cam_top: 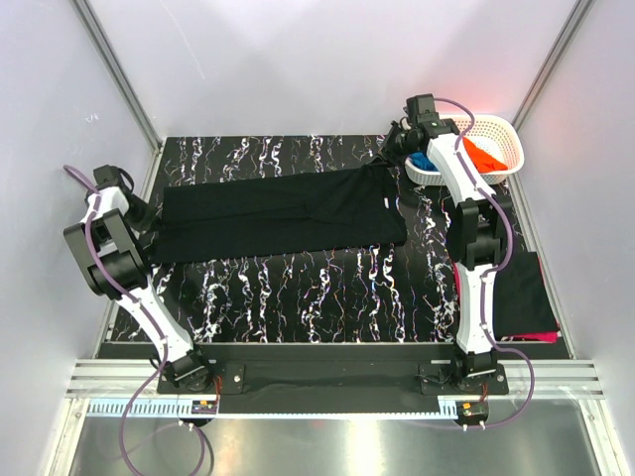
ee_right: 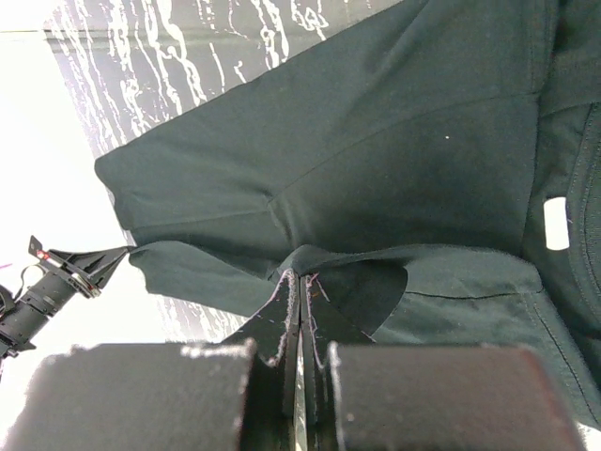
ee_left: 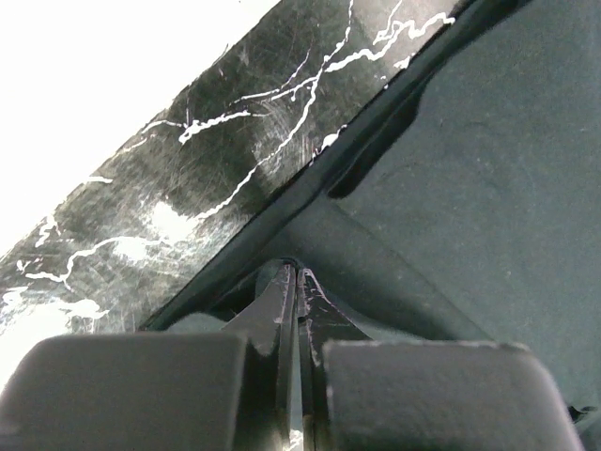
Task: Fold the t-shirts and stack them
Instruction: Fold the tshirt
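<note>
Lengthwise across the black, white-veined marble-pattern table (cam_top: pixel 298 288) lies a large black cloth t-shirt (cam_top: pixel 278 213), spread flat from near the left edge to just short of the right arm. The left gripper (cam_top: pixel 142 213) sits at the shirt's left end. Its wrist view shows the two fingers (ee_left: pixel 282 301) pressed together with a ridge of the black hem pinched between them. The right gripper (ee_right: pixel 300 280) is at the shirt's far right corner, its jaws likewise closed on a small peak of black cloth, near a white neck label (ee_right: pixel 556 224). Beside the right arm stands a white plastic lattice basket (cam_top: pixel 501 124) holding an orange cloth (cam_top: pixel 483 154) and a blue cloth (cam_top: pixel 424 162). At the table's right edge, well apart from the spread shirt, a folded black t-shirt (cam_top: pixel 521 288) lies on a magenta one (cam_top: pixel 536 337).
</note>
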`<state>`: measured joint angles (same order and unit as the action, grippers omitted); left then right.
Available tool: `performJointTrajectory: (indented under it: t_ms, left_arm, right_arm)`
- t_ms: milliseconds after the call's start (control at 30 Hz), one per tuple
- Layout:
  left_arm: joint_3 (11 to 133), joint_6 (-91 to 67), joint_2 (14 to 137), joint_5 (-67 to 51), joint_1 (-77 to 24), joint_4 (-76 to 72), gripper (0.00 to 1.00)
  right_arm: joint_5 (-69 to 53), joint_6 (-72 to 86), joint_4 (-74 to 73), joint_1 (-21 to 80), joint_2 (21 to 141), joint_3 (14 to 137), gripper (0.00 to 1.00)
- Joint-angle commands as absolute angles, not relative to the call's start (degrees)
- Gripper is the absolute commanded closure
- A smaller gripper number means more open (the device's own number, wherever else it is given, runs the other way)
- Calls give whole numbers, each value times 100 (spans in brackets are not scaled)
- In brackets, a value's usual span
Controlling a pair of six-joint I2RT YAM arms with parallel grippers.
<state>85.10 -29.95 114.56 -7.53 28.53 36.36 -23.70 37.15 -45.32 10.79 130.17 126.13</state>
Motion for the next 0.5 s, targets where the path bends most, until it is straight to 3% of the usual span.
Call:
performJointTrajectory:
  t_ms: [0, 467]
  left_arm:
    - [8824, -2909, 11557, -712, 2848, 3507, 97]
    - [8982, -2856, 11760, -721, 2848, 3516, 97]
  right_arm:
    - [-2505, 3726, -4509, 1028, 13113, 12902, 100]
    - [-2531, 3937, -4552, 1028, 13464, 13578, 100]
